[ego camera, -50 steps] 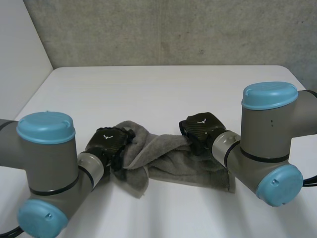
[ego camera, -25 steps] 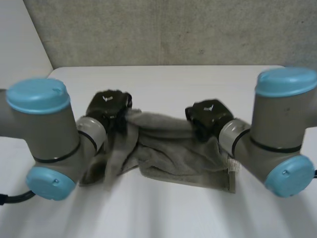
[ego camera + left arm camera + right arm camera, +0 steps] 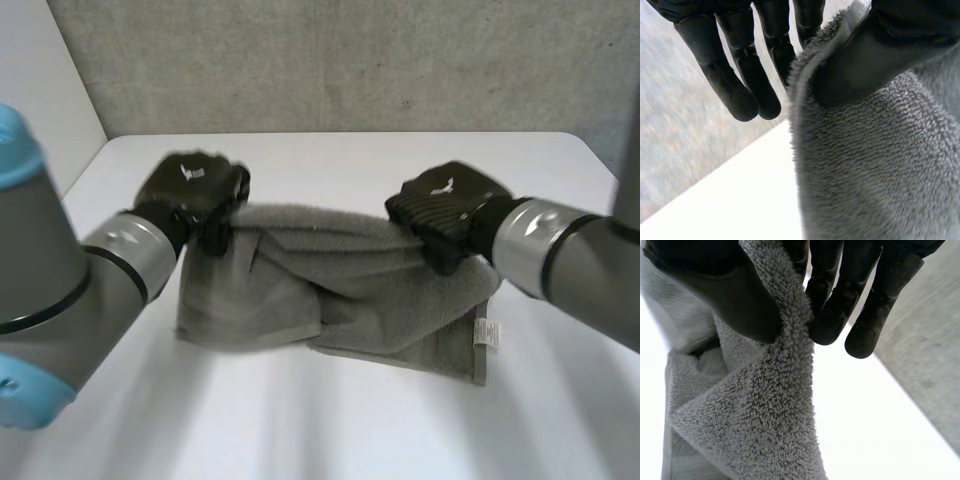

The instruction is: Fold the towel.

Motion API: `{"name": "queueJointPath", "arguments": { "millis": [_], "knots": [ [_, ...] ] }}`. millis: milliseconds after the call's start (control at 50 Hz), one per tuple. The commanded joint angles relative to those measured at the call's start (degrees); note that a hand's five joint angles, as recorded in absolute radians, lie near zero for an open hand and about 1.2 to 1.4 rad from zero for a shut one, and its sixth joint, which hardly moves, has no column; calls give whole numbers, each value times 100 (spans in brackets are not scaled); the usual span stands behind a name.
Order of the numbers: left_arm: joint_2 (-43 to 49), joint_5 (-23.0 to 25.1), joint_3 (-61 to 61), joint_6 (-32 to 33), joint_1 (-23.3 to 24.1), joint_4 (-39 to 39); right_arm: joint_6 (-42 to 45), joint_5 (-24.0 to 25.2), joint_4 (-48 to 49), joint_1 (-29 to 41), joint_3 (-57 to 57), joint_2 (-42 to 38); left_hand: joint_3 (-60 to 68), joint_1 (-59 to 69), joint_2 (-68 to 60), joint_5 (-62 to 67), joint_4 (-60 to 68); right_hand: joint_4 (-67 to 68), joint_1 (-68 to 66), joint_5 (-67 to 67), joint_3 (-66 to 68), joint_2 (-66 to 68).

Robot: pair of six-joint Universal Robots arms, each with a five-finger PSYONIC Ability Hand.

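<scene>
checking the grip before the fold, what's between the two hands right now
In the head view, the towel: its upper edge runs from the left hand to the right hand, each pinching one end.

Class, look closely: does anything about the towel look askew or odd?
Yes: the towel hangs askew between the left hand and right hand; its lower layers are misaligned, the labelled corner jutting lower.

The head camera sits behind and between the two arms, looking down and forward across the white table to a grey concrete wall. Each wrist camera looks along its own palm at very close range, past the black left hand or the black right hand. All three views share the grey terry towel.
</scene>
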State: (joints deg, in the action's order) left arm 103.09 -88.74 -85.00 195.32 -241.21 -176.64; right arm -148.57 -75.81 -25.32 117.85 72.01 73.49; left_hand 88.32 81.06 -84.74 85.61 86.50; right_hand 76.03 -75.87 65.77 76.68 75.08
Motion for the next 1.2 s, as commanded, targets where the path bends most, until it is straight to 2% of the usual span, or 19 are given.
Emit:
{"name": "queueJointPath", "arguments": {
  "millis": [20,100,140,160,200,300,400,520,660,720,860,900,920,940,980,1000,1020,1100,1200],
  "knots": [
    [1011,-47,598,1017,-366,130,206,-74,499,141,-782,-1186,-832,-106,474,-1561,-650,397,-413,423,332,492],
    [1380,-161,1859,1350,-366,113,224,-321,1267,229,-1277,-1426,-832,-106,474,-1561,-650,397,-413,423,332,492],
    [1389,-214,2325,1351,-383,78,136,-793,2455,247,-1522,-1400,-832,-106,474,-1561,-650,397,-413,423,332,492],
    [1371,-301,2765,1316,-418,-18,136,-795,2462,247,-1523,-1399,-832,-106,474,-1561,-650,397,-413,423,332,492],
    [1328,-389,3126,1307,-436,-158,83,-1268,3966,264,-1331,-1085,-832,-106,474,-1561,-650,397,-413,423,332,492],
    [1091,-478,3577,1228,-366,-668,74,-1428,5115,308,-628,-276,-832,-106,474,-1561,-650,397,-413,423,332,492],
    [747,-469,3244,1157,-339,-784,74,-1358,4801,440,-311,-125,-832,-106,474,-1561,-650,397,-413,423,332,492],
    [317,-425,1662,1210,-357,-933,145,-1244,3982,431,59,-98,-832,-106,474,-1561,-650,397,-413,423,332,492],
    [-87,-390,-654,1271,-401,-1433,267,-700,2755,423,997,-142,-832,-106,474,-1561,-650,397,-413,423,332,492],
    [-167,-337,-1116,1351,-401,-1540,477,-489,2323,414,1446,-221,-832,-106,474,-1561,-650,397,-413,423,332,492],
    [-378,-39,-2810,1921,-340,-2171,725,-409,2119,335,1931,-467,-832,-106,474,-1561,-650,397,-413,423,332,492],
    [-386,-38,-2969,2026,-296,-2286,725,-409,2093,326,1931,-468,-832,-106,474,-1561,-650,-68,52,-42,-133,27],
    [-387,-38,-3057,2106,-208,-2365,725,-452,2084,326,1905,-459,-832,-106,474,-1561,-650,-1184,1168,-1158,-1249,-1089],
    [-387,-38,-3058,2106,-208,-2366,725,-453,2084,326,1905,-459,-832,-106,474,-1561,-650,-1195,1179,-1169,-1260,-1100],
    [-439,-56,-3076,2203,-59,-2436,663,-479,2075,326,1853,-345,-832,-106,474,-1561,-650,-4660,4643,-4633,-4724,-4565],
    [-439,-56,-3076,2203,-58,-2436,663,-479,2075,326,1852,-345,-832,-106,474,-1561,-650,-4677,4661,-4651,-4742,-4582],
    [-465,-56,-3067,2203,-49,-2445,620,-505,2066,326,1800,-223,-832,-106,474,-1561,-650,-5410,5393,-5384,-5475,-5315],
    [-483,-56,-3049,2203,-58,-2462,295,-505,1962,344,1607,191,-832,-106,474,-1561,-650,-5719,5703,-5693,-5784,-5625],
    [-457,-56,-3076,2203,-67,-2542,57,-453,1471,212,1221,192,-832,-106,474,-1561,-650,-5720,5704,-5694,-5785,-5625]
  ]
}}
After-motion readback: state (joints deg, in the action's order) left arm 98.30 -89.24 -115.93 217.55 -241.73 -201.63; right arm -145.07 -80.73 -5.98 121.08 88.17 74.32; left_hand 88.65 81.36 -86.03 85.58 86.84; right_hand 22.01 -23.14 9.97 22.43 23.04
